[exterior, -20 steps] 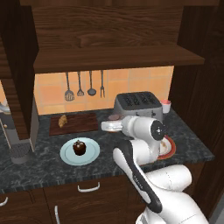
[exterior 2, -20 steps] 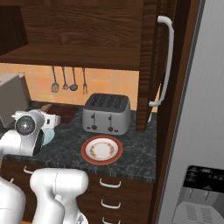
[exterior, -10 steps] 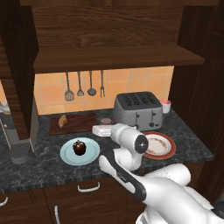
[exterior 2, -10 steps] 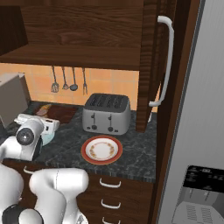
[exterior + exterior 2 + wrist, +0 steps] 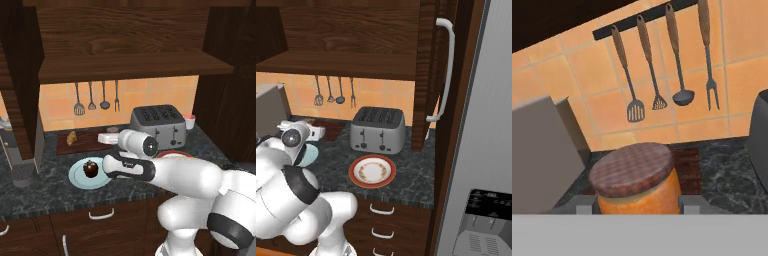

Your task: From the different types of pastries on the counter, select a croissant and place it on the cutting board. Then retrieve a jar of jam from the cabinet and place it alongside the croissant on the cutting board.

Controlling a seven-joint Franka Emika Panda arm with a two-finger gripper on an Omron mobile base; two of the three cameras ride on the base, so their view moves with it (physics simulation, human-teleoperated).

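Claw [image 5: 636,205] clamped on the jar of jam [image 5: 637,180], near the cutting board [image 5: 87,140] bearing the croissant [image 5: 72,137]

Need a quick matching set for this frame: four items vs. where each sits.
Items:
1. croissant
2. dark pastry
3. jam jar
4. toaster

Places:
A. between the jaws
B. on the blue plate
C. on the cutting board
D. on the counter behind the red-rimmed plate

Pairs: 1-C, 2-B, 3-A, 4-D
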